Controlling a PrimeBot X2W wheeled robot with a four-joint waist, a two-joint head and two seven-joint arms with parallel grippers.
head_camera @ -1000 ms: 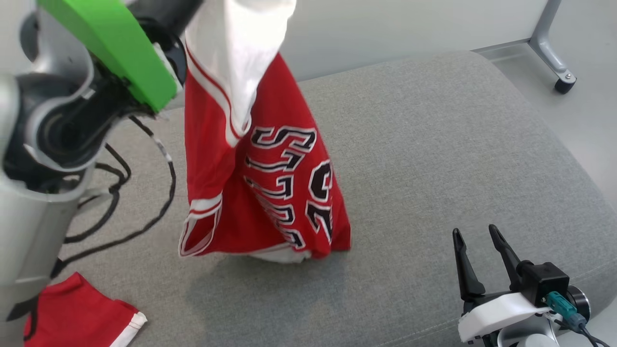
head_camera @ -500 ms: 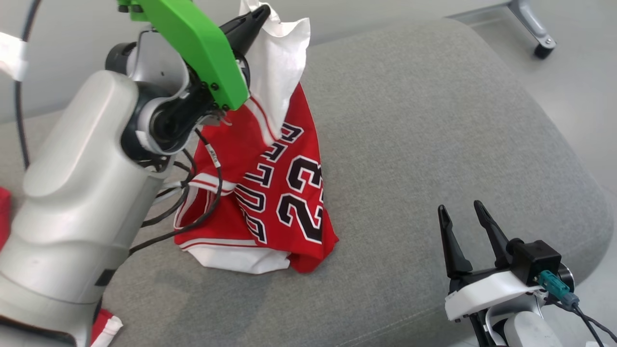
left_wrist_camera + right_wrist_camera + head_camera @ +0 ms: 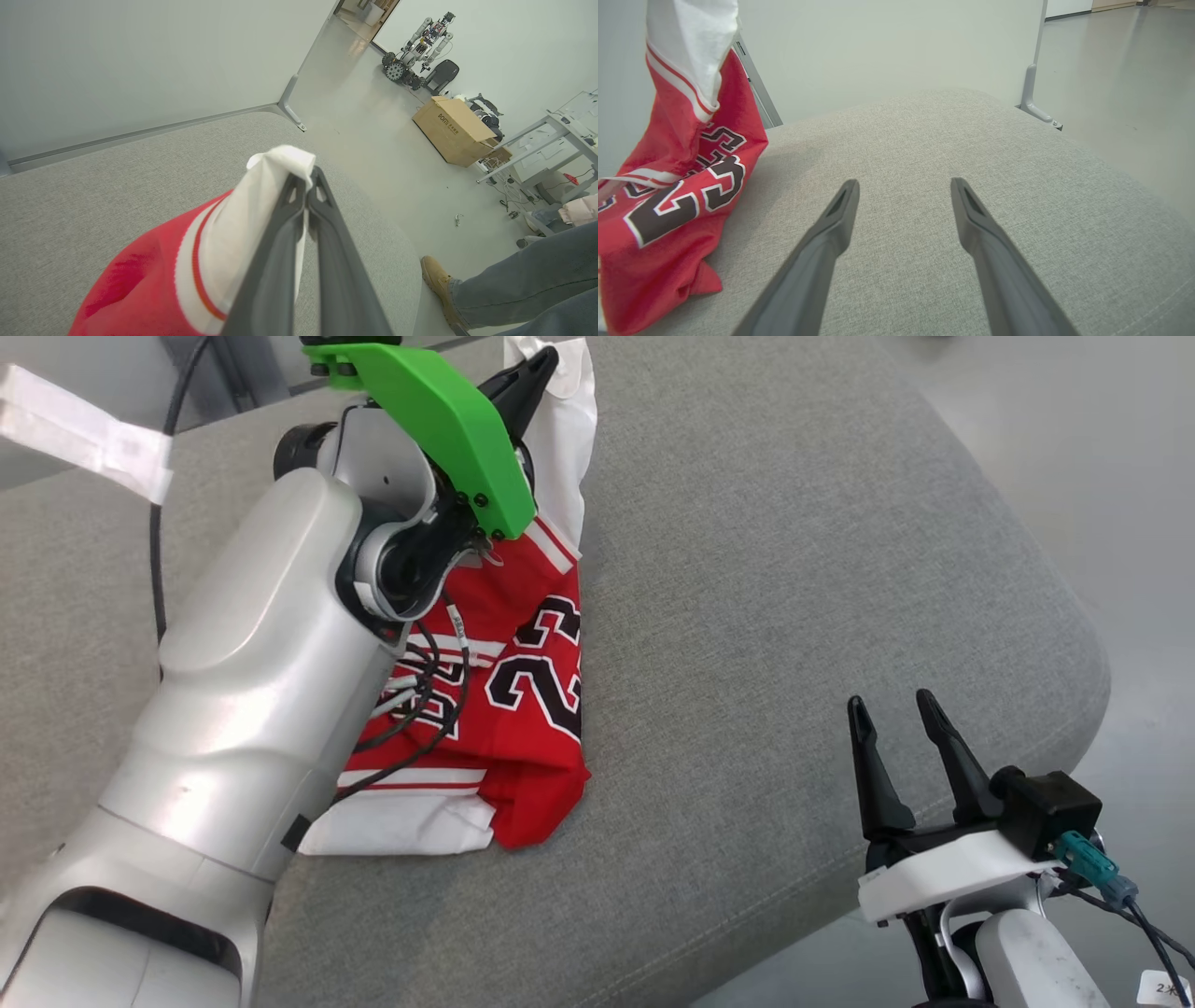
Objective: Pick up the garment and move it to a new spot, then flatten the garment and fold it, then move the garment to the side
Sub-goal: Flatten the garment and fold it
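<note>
Our left gripper (image 3: 308,177) pinches the jersey (image 3: 537,728) by only its white hem (image 3: 280,161); we could lose it if that slips. Meanwhile our right gripper (image 3: 889,702) hovers spread by the cushion (image 3: 794,569) front edge.

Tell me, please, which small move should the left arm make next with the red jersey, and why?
Probably lower the left tool and draw it away across the cushion: it is shut on the white edge of the jersey, the red part lies bunched below, and the right tool stands open, apart.

Silver arm (image 3: 252,663), green bracket (image 3: 439,420), dark right claw (image 3: 889,700)
</note>
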